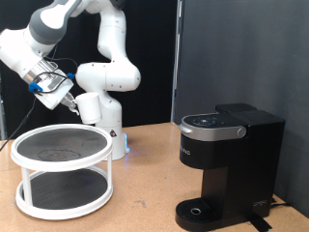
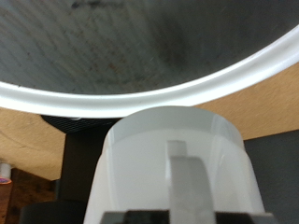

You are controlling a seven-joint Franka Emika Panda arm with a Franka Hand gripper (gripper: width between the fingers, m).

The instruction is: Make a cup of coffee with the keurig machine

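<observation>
White arm, bent high at the exterior view's left, carries its hand point(image 1: 70, 104) above the far rim of a two-tier round rack point(image 1: 61, 172) with white rims and dark mesh shelves. In the wrist view the cup point(image 2: 173, 159) fills the lower half of the picture, its handle running down to the fingers, so the hand looks clamped on the cup, with a fingertip on either side of the handle. Behind the cup the rack's white rim curves across, with the mesh above it and the wooden tabletop point(image 2: 28, 126) below. From the exterior view the cup itself is plain to see at the fingers. Well to the right, apart from the rack, the black keurig machine point(image 1: 227, 169) stands on the tabletop, lid down and its round drip base bare.
</observation>
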